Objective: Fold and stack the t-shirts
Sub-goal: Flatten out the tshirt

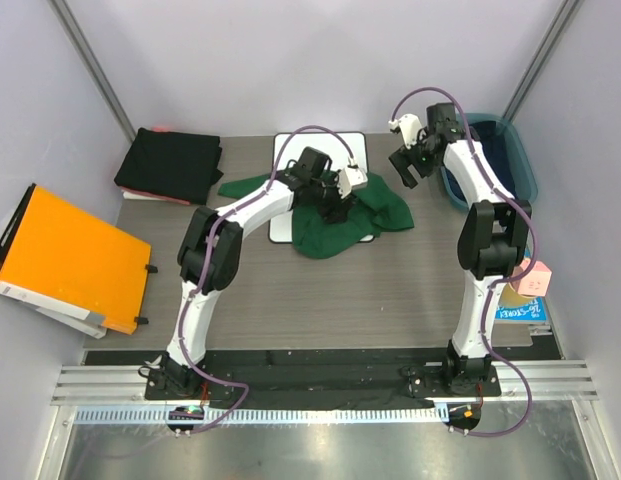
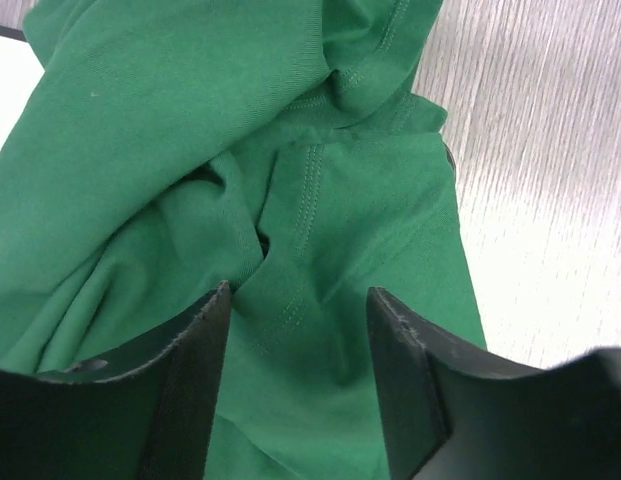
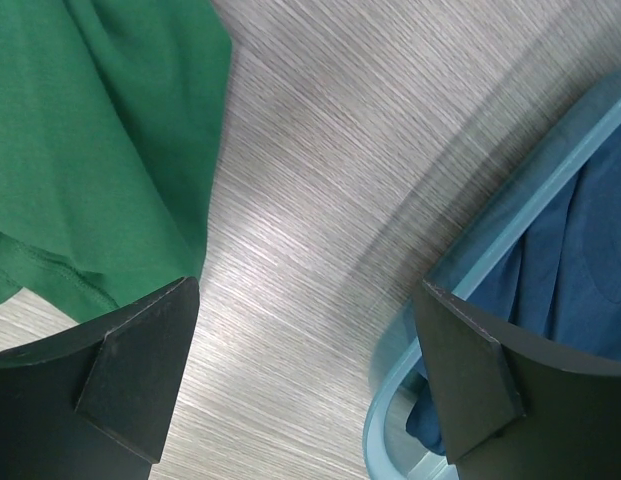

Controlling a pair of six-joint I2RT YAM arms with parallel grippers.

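Cloth soft, light, limp. Green t-shirt (image 1: 330, 235) lay crumpled at mid-back of table (image 1: 290, 290), partly over white board (image 1: 355, 145). Left fingers (image 2: 195, 360) stood apart, straddling stitched fold, nothing clamped. Right fingers (image 3: 140, 370) also apart, over table between shirt edge and blue bin (image 3: 470, 290). Black folded shirts (image 1: 170, 165) sat at far left. Judgement: fabric would sag and bunch when lifted, so pinch hem or shoulder seam, one per arm, then spread flat.
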